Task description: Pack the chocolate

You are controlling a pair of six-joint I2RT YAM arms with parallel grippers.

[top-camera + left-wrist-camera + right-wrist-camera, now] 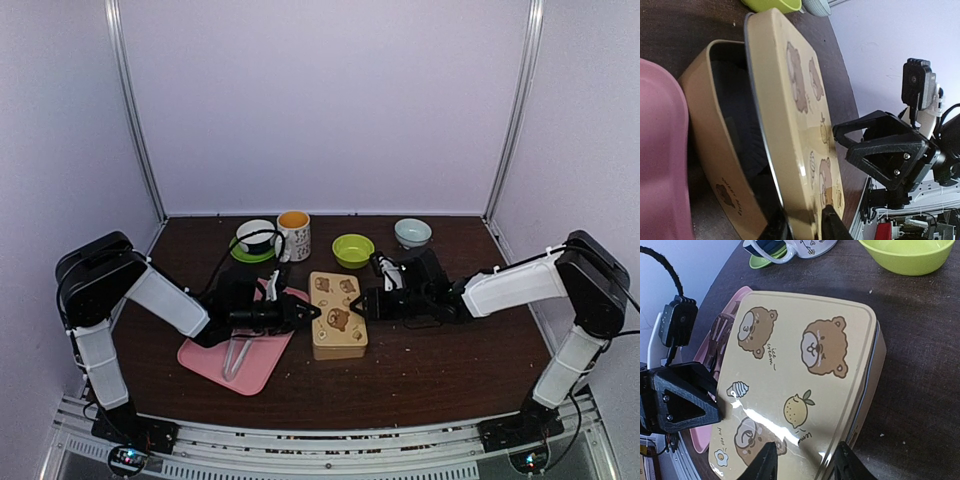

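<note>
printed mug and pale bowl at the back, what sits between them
A lime green bowl sits between the printed mug and the pale bowl; the top view shows it.

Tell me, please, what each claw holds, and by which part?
The bear-printed lid: left claw grips its raised left edge; right claw straddles the opposite edge, though its grip is unclear.

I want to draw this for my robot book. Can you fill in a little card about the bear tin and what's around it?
tin: bear-printed, mid-table
lid: raised on the left arm's side
inside: dark, contents unclear
left jaws: astride the lid's edge
right jaws: astride the opposite edge
behind: green bowl, mug
beside: pink tray
</note>
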